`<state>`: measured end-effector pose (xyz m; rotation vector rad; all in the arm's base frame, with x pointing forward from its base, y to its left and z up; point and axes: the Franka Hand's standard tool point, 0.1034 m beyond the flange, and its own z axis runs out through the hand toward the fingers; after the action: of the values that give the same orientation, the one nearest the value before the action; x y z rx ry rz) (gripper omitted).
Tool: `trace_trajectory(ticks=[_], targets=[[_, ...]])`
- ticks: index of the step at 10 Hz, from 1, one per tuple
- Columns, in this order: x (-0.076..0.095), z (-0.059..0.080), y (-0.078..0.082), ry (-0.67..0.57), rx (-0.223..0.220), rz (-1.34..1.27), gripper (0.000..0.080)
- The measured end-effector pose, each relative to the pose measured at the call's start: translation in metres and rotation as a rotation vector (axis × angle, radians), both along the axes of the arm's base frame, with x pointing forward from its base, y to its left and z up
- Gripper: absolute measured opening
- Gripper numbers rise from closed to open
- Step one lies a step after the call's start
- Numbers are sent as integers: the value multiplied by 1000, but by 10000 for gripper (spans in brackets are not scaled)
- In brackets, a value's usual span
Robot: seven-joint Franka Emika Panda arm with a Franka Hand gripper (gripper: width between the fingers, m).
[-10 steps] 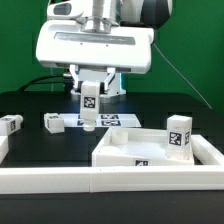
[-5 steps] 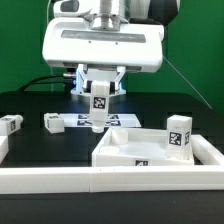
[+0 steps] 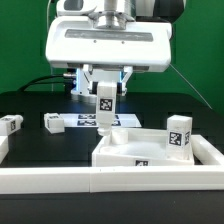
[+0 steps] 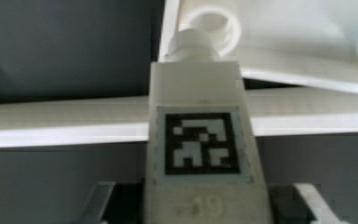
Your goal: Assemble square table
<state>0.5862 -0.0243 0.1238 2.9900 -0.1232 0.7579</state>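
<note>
Leg (image 3: 105, 108) held over the slab (image 3: 130, 142)
The end effector (image 3: 105, 92) grips a leg mid frame, above the slab at lower right. Next its tip likely needs to line up with the hole (image 4: 229, 24).

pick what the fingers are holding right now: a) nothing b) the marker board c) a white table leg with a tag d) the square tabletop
c, the fingers are clamped on either side of an upright white leg with a black-and-white tag on its face.
</note>
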Motion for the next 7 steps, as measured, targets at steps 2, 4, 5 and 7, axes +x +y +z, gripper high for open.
trace_trajectory(ticks=[2, 4, 5, 7], targets=[[3, 0, -1, -3, -1, -1, 290], [2, -1, -1, -2, -1, -1, 290], [2, -1, -1, -2, -1, -1, 290], [1, -9, 4, 3, -4, 4, 290]])
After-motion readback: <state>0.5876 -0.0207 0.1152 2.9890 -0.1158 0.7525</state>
